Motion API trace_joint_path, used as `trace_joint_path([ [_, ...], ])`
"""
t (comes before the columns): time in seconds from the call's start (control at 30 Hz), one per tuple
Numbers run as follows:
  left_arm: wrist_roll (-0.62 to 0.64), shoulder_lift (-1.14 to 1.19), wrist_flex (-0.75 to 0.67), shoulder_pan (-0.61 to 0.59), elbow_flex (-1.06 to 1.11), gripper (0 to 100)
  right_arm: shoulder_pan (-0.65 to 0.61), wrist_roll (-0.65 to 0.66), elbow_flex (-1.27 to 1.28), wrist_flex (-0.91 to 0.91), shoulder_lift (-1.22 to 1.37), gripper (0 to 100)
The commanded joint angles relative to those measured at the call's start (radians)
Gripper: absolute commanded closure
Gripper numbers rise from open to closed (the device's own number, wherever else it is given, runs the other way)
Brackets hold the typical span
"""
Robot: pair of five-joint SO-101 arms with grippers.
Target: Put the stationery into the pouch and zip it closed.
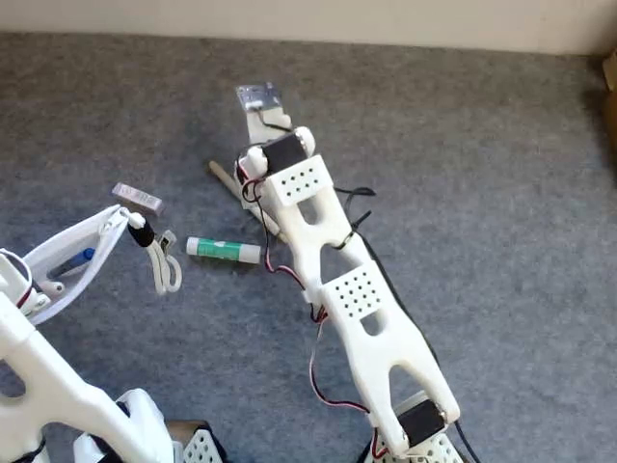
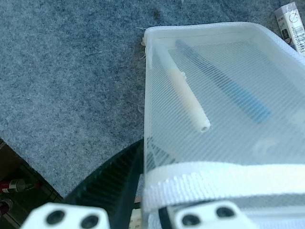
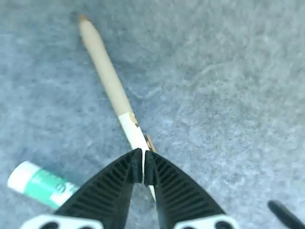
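The translucent mesh pouch (image 1: pixel 82 253) hangs at the left of the table, with my left gripper (image 2: pixel 144 152) shut on its webbing edge. Inside the pouch (image 2: pixel 228 105) lie a white pen (image 2: pixel 183 93) and a blue pen (image 2: pixel 228 86). My right gripper (image 3: pixel 143 160) is shut empty just above the white end of a tan pencil (image 3: pixel 105 71), low over the carpet. In the high view the right gripper (image 1: pixel 253 188) sits mid-table above the pencil (image 1: pixel 224 177). A green-and-white glue stick (image 1: pixel 224 250) lies between pouch and right arm, and a small eraser (image 1: pixel 137 198) rests just beyond the pouch.
Grey carpet (image 1: pixel 482 174) covers the table. A looped white cable lies near the glue stick (image 3: pixel 38 186). The eraser (image 2: pixel 290 24) lies close past the pouch's far corner. The right arm's white links (image 1: pixel 357 289) run diagonally across the middle.
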Motion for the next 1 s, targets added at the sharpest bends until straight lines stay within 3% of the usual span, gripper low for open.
trace_joint_path([
  [0.0,0.009,0.018,0.002,0.008,0.033,99,-0.022,0.06,-0.094,0.015,-0.113,98.0],
  [0.23,0.009,0.018,0.002,0.012,0.033,99,-0.09,0.112,-0.09,0.012,-0.116,97.4],
  [0.47,0.009,0.018,0.002,0.013,0.033,99,-0.108,0.112,-0.091,0.01,-0.067,82.1],
  [0.8,0.009,0.018,0.002,0.012,0.033,99,-0.085,0.115,-0.091,-0.13,0.09,82.1],
  [0.97,0.009,0.018,0.002,0.013,0.033,99,-0.073,0.189,-0.091,-0.124,0.136,86.2],
])
